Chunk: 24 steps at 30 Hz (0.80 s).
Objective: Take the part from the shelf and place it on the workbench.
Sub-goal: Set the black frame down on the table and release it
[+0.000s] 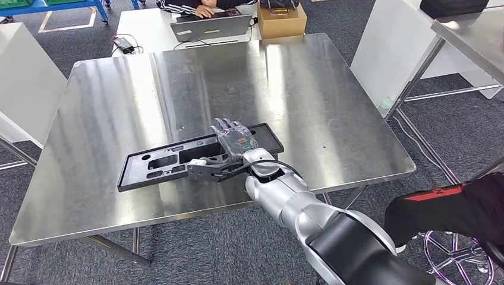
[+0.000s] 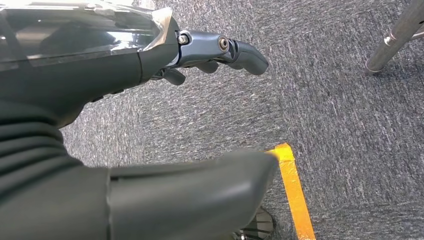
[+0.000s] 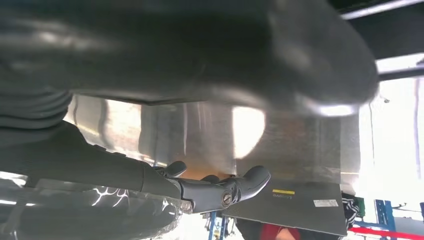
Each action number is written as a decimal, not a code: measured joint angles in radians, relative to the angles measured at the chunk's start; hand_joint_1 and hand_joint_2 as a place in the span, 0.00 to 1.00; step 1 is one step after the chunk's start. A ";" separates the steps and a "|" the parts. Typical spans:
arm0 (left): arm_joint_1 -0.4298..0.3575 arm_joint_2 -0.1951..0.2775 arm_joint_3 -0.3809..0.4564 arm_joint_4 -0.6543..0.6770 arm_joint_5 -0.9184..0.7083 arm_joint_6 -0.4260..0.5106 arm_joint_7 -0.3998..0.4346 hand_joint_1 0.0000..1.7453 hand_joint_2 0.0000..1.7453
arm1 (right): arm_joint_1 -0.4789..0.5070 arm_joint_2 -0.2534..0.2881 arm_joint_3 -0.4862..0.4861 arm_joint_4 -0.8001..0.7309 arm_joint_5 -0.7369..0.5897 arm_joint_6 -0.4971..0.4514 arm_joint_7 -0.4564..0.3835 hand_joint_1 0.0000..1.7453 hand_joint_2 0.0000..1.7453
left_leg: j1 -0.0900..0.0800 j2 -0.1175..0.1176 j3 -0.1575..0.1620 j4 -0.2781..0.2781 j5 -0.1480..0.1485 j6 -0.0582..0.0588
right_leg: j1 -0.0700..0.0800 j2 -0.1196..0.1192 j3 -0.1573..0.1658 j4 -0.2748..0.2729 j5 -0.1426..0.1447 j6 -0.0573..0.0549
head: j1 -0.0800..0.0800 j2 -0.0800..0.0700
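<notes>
Here the part (image 1: 178,160), a long flat black moulded piece with cut-outs, is lying flat on the workbench (image 1: 119,101), a steel-topped table, towards its near edge and running slantwise across it. The right hand (image 1: 233,142) is moving over the part's right half, fingers stretched forward along its top and the thumb lying lower at the near edge; whether the hand is actually gripping the part or only moving over it I cannot tell. In the right wrist view the right hand's fingers (image 3: 240,185) are showing lightly bent, with the thumb blurred and close to the lens and the shiny bench top between them. The left hand (image 2: 150,65) is hanging beside the body over grey carpet (image 2: 350,125), its fingers (image 2: 240,52) only slightly curled and apart from the thick thumb, holding nothing. A strip of yellow tape (image 2: 295,195) is lying on the carpet near that hand, and a metal table leg (image 2: 395,40) is standing further off. Beyond the workbench a person's hand (image 1: 205,10) is resting by a laptop (image 1: 211,27) on a white table, with a cardboard box (image 1: 282,21) just beside it.
</notes>
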 joint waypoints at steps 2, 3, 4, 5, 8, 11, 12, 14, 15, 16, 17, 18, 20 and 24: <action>0.000 0.000 0.000 0.000 -0.006 -0.001 0.001 0.00 0.00 | -0.002 0.004 -0.018 -0.001 -0.023 -0.009 -0.031 0.00 0.00 | 0.000 0.000 0.000 0.000 0.000 0.000 | 0.000 0.000 0.000 0.000 0.000 0.000 | 0.000 0.000; 0.000 0.000 0.000 0.000 -0.010 -0.001 0.002 0.00 0.00 | -0.003 0.006 -0.029 -0.003 -0.040 -0.013 -0.055 0.00 0.00 | 0.000 0.000 0.000 0.000 0.000 0.000 | 0.000 0.000 0.000 0.000 0.000 0.000 | 0.000 0.000; 0.000 0.001 0.000 0.000 -0.012 -0.001 0.003 0.00 0.00 | -0.004 0.009 -0.042 -0.007 -0.063 -0.017 -0.085 0.00 0.00 | 0.000 0.000 0.000 0.000 0.000 0.000 | 0.000 0.000 0.000 0.000 0.000 0.000 | 0.000 0.000; 0.000 0.001 0.000 0.000 -0.015 -0.001 0.004 0.00 0.00 | -0.004 0.014 -0.059 -0.015 -0.096 -0.018 -0.125 0.00 0.00 | 0.000 0.000 0.000 0.000 0.000 0.000 | 0.000 0.000 0.000 0.000 0.000 0.000 | 0.000 0.000; 0.000 0.001 0.000 0.000 -0.019 0.000 0.006 0.00 0.00 | 0.000 0.030 -0.122 -0.053 -0.223 -0.001 -0.260 0.00 0.00 | 0.000 0.000 0.000 0.000 0.000 0.000 | 0.000 0.000 0.000 0.000 0.000 0.000 | 0.000 0.000; 0.000 0.001 0.000 0.000 -0.018 0.003 0.009 0.00 0.00 | 0.015 0.041 -0.175 -0.105 -0.376 0.053 -0.365 0.00 0.00 | 0.000 0.000 0.000 0.000 0.000 0.000 | 0.000 0.000 0.000 0.000 0.000 0.000 | 0.000 0.000; 0.001 0.001 0.000 0.000 -0.017 0.006 0.012 0.00 0.00 | 0.033 0.043 -0.191 -0.139 -0.460 0.097 -0.405 0.00 0.00 | 0.000 0.000 0.000 0.000 0.000 0.000 | 0.000 0.000 0.000 0.000 0.000 0.000 | 0.000 0.000; 0.004 0.001 0.001 0.000 -0.013 0.012 0.015 0.00 0.00 | 0.092 0.045 -0.220 -0.235 -0.658 0.223 -0.483 0.00 0.00 | 0.000 0.000 0.000 0.000 0.000 0.000 | 0.000 0.000 0.001 0.000 0.000 0.000 | 0.000 0.000; 0.007 0.002 0.002 0.000 -0.012 0.014 0.016 0.00 0.00 | 0.128 0.045 -0.230 -0.296 -0.757 0.303 -0.512 0.00 0.00 | 0.000 0.000 0.000 0.000 0.000 0.000 | 0.000 0.000 0.000 0.000 0.000 0.000 | 0.000 0.000; 0.009 0.003 0.003 0.000 -0.010 0.014 0.016 0.00 0.00 | 0.163 0.043 -0.234 -0.351 -0.835 0.374 -0.528 0.00 0.00 | 0.000 0.000 0.000 0.000 0.000 0.000 | 0.000 0.000 0.000 0.000 0.000 0.000 | 0.000 0.000; 0.012 0.004 0.004 0.000 -0.008 0.015 0.015 0.00 0.00 | 0.201 0.040 -0.234 -0.415 -0.909 0.448 -0.539 0.00 0.00 | 0.000 0.000 0.000 0.000 0.000 0.000 | 0.000 0.000 0.000 0.000 0.000 0.000 | 0.000 0.000; 0.015 0.005 0.005 0.000 -0.007 0.015 0.013 0.00 0.00 | 0.242 0.035 -0.232 -0.481 -0.974 0.515 -0.544 0.00 0.00 | 0.000 0.000 0.000 0.000 -0.001 0.000 | 0.000 0.000 0.000 0.000 0.000 0.000 | 0.000 0.000; 0.022 0.008 0.008 0.000 -0.004 0.015 0.006 0.00 0.00 | 0.326 0.023 -0.221 -0.609 -1.079 0.618 -0.549 0.00 0.00 | 0.000 0.000 0.000 0.000 -0.001 0.001 | 0.000 0.000 0.000 0.000 0.000 0.000 | 0.000 0.000; 0.029 0.013 0.019 0.000 -0.002 0.016 -0.003 0.00 0.00 | 0.444 -0.004 -0.199 -0.800 -1.149 0.681 -0.549 0.00 0.00 | 0.000 0.000 0.000 0.000 -0.003 0.001 | 0.000 0.000 0.000 -0.001 -0.001 0.000 | 0.000 0.000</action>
